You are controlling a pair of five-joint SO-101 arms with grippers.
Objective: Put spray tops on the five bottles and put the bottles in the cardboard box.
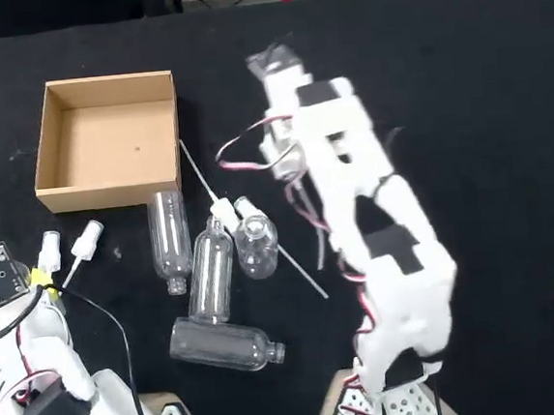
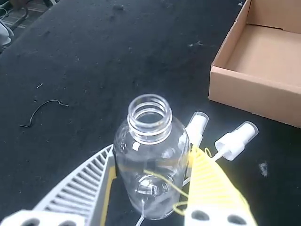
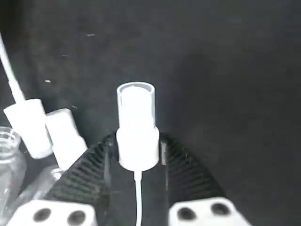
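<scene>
Uncropped in the left wrist view: bottle (image 2: 149, 136) in left pincer (image 2: 153, 153).

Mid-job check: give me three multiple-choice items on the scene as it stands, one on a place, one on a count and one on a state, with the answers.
1. Where do the two loose spray tops lie relative to the cardboard box?
A. Inside it.
B. On the table, just outside its front wall.
C. On its rim.

2. How many bottles rest on the table, out of any gripper?
A. Two.
B. Six.
C. Four.

3. What state is the right gripper in?
A. Shut on a spray top.
B. Open and empty.
C. Shut on a bottle.

Answers:
1 B: both tops lie on the black cloth beside the box, whose inside is bare.
2 C: the high view shows four clear bottles grouped mid-table.
3 A: the right wrist view shows both fingers pressed against the top's collar.
</scene>
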